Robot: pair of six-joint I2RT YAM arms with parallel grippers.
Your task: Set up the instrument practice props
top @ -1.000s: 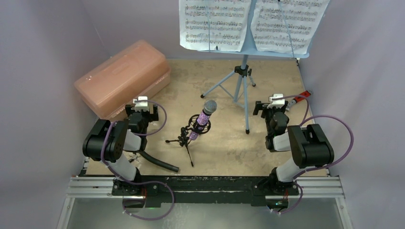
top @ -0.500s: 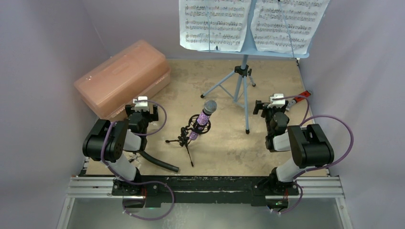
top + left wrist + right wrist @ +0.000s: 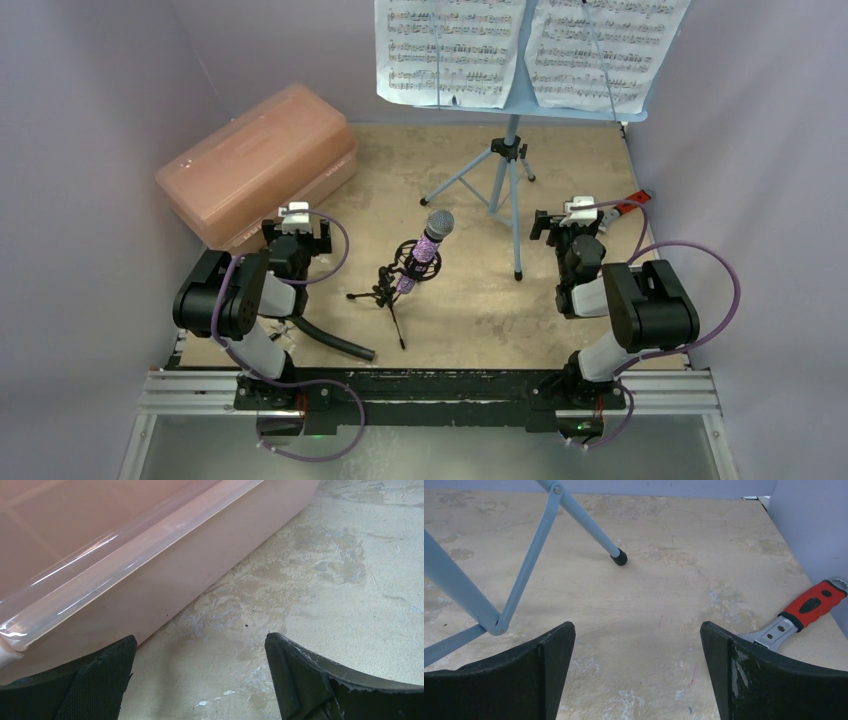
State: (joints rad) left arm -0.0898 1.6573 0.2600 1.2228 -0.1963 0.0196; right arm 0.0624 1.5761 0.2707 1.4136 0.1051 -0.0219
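At the front edge, the left gripper [image 3: 200,652] and right gripper [image 3: 638,655] are held spread, empty and unmoved since a second ago. Mid-worktop, the purple microphone [image 3: 432,238] is seated in its mic stand [image 3: 385,292]. At the back edge, sheet-music pages [image 3: 450,50] are shown on the music stand [image 3: 510,160], and the setup is judged complete.

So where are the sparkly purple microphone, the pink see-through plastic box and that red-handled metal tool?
Glittery purple microphone [image 3: 431,243]: top external view, on its purple handle below the head.
Pink translucent plastic box [image 3: 255,160]: top external view, on its lid.
Red-handled metal tool [image 3: 800,612]: right wrist view, on the red grip.
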